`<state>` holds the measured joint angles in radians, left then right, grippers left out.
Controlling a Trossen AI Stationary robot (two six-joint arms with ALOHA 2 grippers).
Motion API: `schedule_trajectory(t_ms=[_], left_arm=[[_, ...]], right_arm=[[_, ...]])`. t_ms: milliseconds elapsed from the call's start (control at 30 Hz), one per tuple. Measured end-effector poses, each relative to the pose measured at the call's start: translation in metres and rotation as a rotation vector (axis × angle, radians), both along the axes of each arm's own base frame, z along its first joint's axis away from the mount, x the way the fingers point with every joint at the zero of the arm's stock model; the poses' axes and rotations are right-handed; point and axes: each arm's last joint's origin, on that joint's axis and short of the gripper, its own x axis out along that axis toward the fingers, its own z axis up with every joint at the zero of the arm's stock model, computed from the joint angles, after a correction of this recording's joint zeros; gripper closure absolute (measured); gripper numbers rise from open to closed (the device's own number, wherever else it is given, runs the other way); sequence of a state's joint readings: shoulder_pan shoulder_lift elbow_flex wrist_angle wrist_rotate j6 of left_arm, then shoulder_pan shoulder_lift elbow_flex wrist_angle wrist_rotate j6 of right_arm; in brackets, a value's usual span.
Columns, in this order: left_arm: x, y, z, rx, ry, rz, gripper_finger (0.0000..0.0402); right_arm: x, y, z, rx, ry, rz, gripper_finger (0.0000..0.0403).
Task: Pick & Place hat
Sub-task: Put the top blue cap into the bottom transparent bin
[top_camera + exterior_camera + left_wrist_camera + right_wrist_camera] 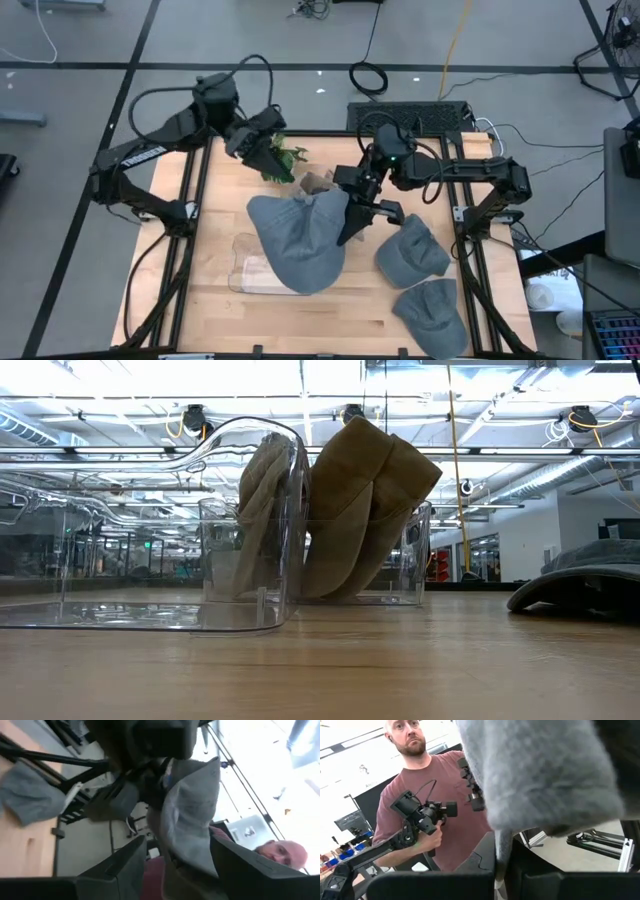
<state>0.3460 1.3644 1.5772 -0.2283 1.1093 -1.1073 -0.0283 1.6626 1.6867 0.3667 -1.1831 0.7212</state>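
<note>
A large grey hat hangs lifted above the table's middle. My right gripper is shut on the hat's right edge. In the right wrist view its grey cloth fills the top. My left gripper is open at the hat's far left side. In the left wrist view the hat's cloth comes down between the two spread fingers; I cannot tell whether they touch it. Two more grey hats lie on the table's right side. My right gripper pinches an edge of the grey hat between its two fingers. The cloth bunches where it enters the fingers. The hat is lifted clear of the table and spreads away from the gripper toward the table's left.
Clear plastic bins stand mid-table holding tan hats; one tan hat shows beneath the lifted hat. A green object lies by the left gripper. A person with a hand on a black robot-arm controller stands at the table's near side. The near table is bare wood.
</note>
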Motion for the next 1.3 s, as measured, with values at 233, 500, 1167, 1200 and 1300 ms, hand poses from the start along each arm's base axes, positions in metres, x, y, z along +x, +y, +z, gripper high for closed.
schedule_trajectory(t_ms=[233,500,1167,1200,1300], left_arm=[[0.024,-0.013,-0.008,-0.032,0.016,-0.068,0.0172],[0.038,-0.023,-0.019,-0.054,0.068,-0.108,0.0172],[0.041,-0.055,-0.032,-0.055,0.2,-0.157,0.0172],[0.041,-0.056,-0.032,-0.056,0.201,-0.156,0.0172],[0.042,-0.056,-0.032,-0.062,0.21,-0.138,0.0172]], right_arm=[[0.014,0.006,-0.017,0.003,0.067,0.017,0.0403],[0.014,0.017,-0.017,0.006,0.086,0.057,0.0403],[0.013,0.011,-0.016,0.001,0.054,0.049,0.0403],[0.013,0.011,-0.015,0.001,0.05,0.048,0.0403],[0.013,0.01,-0.015,-0.001,0.044,0.045,0.0403]])
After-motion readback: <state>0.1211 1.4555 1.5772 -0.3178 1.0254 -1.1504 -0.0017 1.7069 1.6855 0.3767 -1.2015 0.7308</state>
